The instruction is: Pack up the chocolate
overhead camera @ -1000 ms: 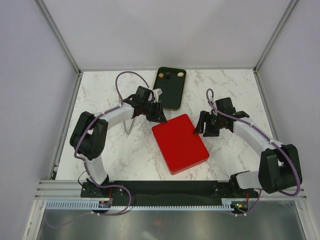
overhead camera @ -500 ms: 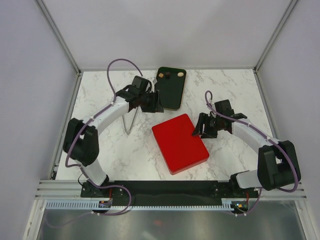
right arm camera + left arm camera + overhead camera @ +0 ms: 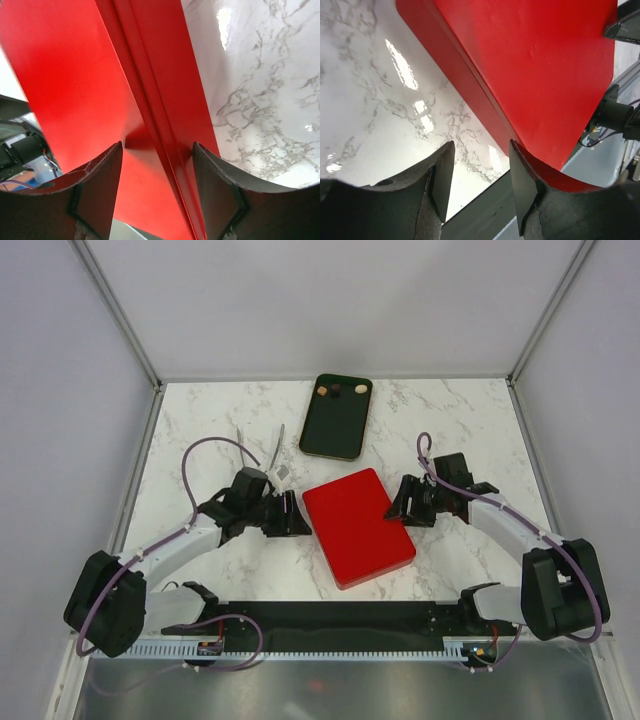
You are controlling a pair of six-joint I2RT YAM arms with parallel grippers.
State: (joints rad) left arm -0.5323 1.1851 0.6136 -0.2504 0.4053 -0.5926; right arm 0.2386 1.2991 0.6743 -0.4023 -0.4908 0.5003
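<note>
- At the middle of the white marble desk (image 3: 220, 430) lies a flat red box (image 3: 358, 527), closed and turned slightly askew.
- At 12 o'clock from the box, close to it, sits a dark tray (image 3: 337, 425) with rounded corners.
- The chocolate (image 3: 322, 391) rests on the tray's 12 o'clock end: three tiny pieces in a row, two tan and one dark between them.
- The left claw (image 3: 290, 515) is low at the box's 9 o'clock edge. In its wrist view it is released (image 3: 482, 170), with marble in the gap and the red edge against one finger (image 3: 522, 187).
- The right claw (image 3: 400, 505) is at the box's 3 o'clock edge, also released (image 3: 157, 170). Its fingers stand to either side of the box's rim, holding nothing.
</note>
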